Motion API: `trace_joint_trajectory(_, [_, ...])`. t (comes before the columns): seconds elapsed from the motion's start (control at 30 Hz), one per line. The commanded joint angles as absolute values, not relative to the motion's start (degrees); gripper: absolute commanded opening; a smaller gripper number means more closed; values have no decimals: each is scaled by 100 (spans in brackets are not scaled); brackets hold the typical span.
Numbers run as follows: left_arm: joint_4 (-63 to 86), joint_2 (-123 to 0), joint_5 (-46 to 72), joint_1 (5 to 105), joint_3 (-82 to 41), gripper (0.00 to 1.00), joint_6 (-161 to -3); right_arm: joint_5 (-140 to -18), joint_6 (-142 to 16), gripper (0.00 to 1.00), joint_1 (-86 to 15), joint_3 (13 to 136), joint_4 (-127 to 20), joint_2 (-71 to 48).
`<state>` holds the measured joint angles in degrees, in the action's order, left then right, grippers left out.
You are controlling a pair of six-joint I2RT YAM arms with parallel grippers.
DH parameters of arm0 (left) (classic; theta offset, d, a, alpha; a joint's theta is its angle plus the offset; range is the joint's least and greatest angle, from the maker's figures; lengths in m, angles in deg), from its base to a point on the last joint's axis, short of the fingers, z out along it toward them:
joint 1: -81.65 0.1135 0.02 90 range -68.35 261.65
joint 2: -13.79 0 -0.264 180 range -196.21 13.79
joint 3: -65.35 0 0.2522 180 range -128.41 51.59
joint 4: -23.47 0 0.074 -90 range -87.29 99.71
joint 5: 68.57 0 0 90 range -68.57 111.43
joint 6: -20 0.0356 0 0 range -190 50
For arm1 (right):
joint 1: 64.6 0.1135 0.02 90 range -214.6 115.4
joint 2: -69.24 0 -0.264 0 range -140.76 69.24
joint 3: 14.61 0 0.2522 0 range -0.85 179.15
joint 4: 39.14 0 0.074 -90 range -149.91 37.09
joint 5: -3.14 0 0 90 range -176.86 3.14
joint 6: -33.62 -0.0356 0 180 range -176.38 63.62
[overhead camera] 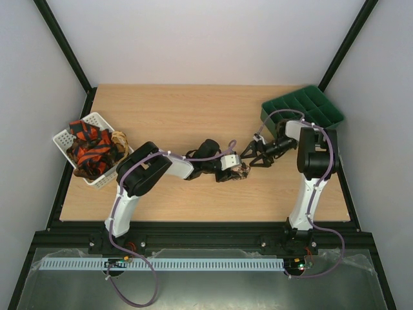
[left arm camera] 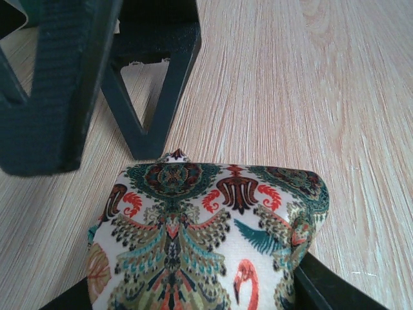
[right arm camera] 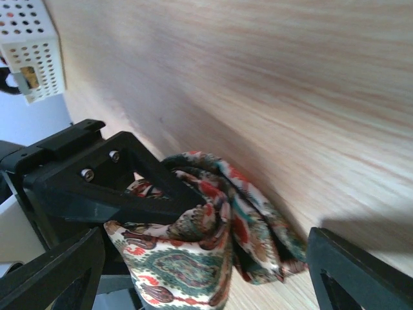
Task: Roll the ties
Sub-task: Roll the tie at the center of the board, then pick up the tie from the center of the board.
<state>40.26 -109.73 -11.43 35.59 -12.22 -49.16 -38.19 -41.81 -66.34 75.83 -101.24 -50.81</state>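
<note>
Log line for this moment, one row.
step: tie roll | left gripper: shut on patterned tie | right gripper: open, at tie | other ties: in basket

Prints and colours
The tie [left arm camera: 206, 239] was cream with teal-and-red paisley (one pink flamingo); basket ties [overhead camera: 90, 147] were red-orange and black.

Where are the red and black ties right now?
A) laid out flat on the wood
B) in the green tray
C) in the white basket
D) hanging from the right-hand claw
C: the red-orange and black ties lie heaped in the white basket on the left, and the left gripper grips only the floral tie.
</note>
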Motion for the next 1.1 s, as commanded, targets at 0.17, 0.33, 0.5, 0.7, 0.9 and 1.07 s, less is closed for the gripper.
trace_joint_trajectory(0.17, [3186,-11260,-1146,3605,-1009,43,-4829,-3148,-3314,83,-6492,7334,-10883,-5274])
trace_joint_trajectory(0.33, [3169,-11268,-1152,3626,-1023,44,-4813,-2793,-2720,76,-6493,7357,-11666,-5387])
trace_joint_trajectory(0.5, [3160,-11267,-1161,3638,-1004,44,-4819,-2929,-2705,76,-6495,7206,-11784,-5358])
trace_joint_trajectory(0.7, [3191,-11234,-1157,3648,-951,44,-4829,-4360,-4328,85,-6627,6522,-9751,-4510])
trace_joint_trajectory(0.9, [3195,-11207,-1159,3656,-923,45,-4823,-4556,-4641,85,-6634,6528,-9340,-4359])
trace_joint_trajectory(1.07, [3195,-11200,-1161,3675,-904,45,-4812,-4918,-4894,85,-6636,6455,-9031,-4352])
